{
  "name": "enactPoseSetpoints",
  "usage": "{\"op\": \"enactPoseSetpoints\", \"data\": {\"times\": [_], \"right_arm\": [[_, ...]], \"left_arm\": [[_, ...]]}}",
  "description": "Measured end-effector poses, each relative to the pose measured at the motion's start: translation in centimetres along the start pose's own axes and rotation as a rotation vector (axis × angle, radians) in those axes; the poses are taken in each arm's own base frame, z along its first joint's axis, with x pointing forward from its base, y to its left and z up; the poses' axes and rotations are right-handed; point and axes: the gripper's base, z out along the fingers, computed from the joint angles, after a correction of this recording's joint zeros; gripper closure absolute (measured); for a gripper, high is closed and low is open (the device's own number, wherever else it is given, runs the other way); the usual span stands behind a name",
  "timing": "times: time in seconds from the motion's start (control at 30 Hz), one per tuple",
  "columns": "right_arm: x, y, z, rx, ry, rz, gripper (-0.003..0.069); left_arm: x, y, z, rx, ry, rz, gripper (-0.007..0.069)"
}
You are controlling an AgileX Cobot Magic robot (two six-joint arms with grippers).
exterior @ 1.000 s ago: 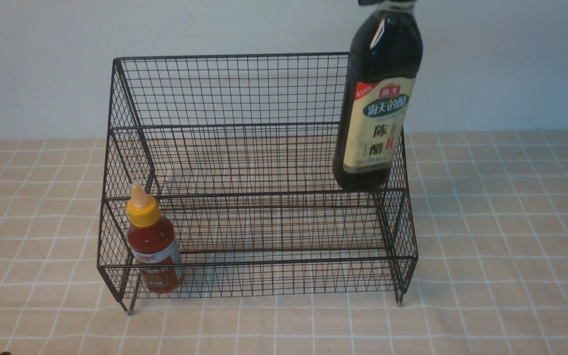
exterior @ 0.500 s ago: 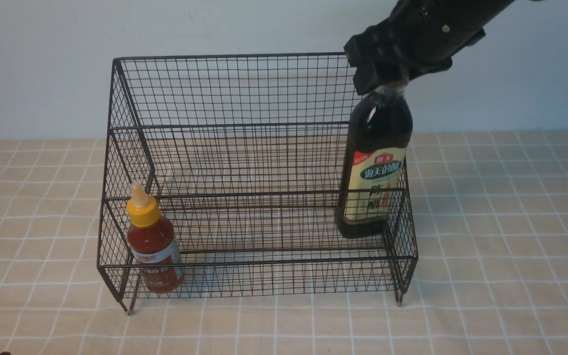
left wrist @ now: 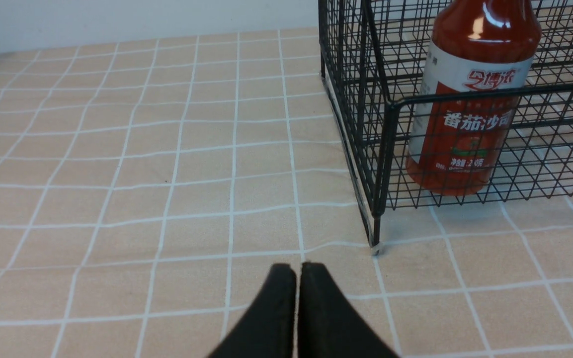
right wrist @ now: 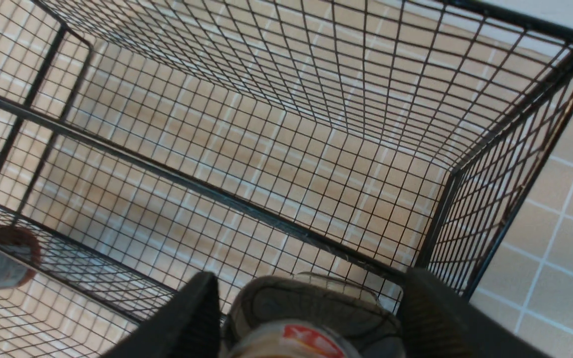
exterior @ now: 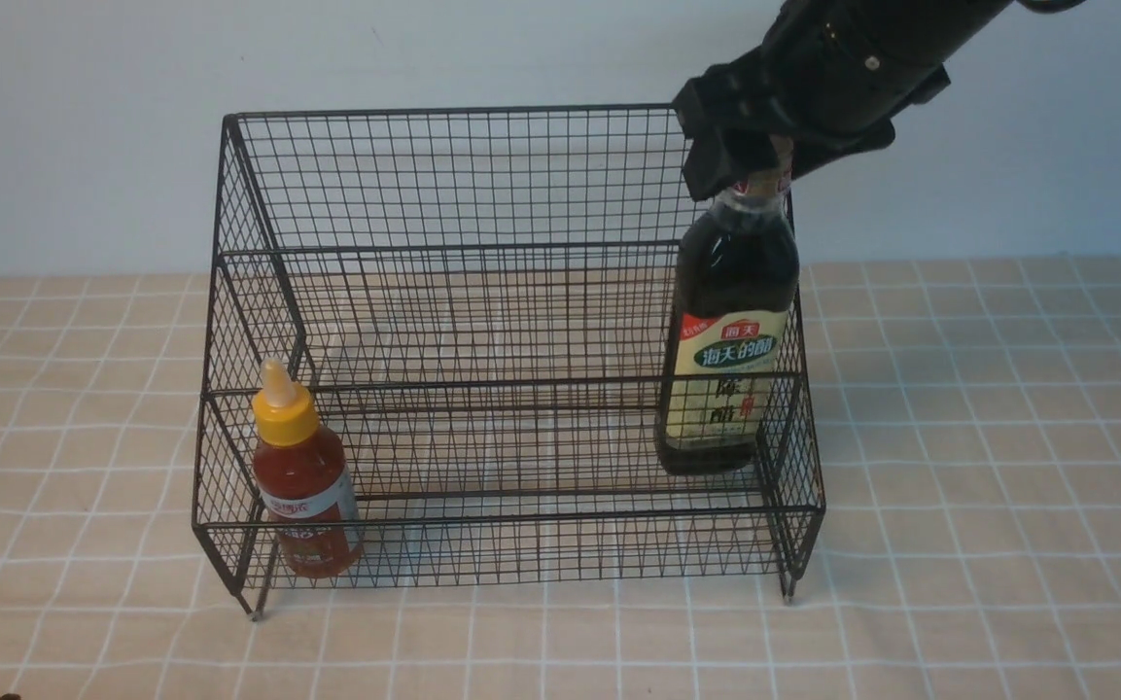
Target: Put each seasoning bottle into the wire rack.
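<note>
Right gripper [exterior: 750,160] jaws spread around vinegar bottle [exterior: 727,340] cap, w/ bottle standing in wire rack [exterior: 482,175]; should lift straight up, no snagging. Left gripper [left wrist: 298,293] pressed together.

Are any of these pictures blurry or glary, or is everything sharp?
Front view: even, soft light, sharp, only a faint shine on the vinegar bottle. Left wrist view: bright glare spots on the red sauce bottle, label readable. Right wrist view: the bottle's cap, close to the lens, and the fingers look soft; the rack mesh beyond is crisp.
</note>
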Motion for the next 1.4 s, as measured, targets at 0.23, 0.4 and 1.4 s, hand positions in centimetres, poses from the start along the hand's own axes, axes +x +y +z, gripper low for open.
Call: {"op": "enactPoseSetpoints", "data": {"times": [0.23,0.4,1.4], "right_arm": [[-1.4,0.8,-5.6,-0.011,-0.158,-0.022,0.0147],[-1.3,1.5,-11.4,-0.007,-0.295,-0.044,0.0167],[27.6,-0.4,-23.3,-0.03,-0.775,0.043,0.0672]], "left_arm": [[0.0,0.0,0.0,0.0,0.0,0.0,0.0631],[0.0,0.0,0.0,0.0,0.0,0.0,0.0631],[0.0,0.0,0.0,0.0,0.0,0.0,0.0631]]}}
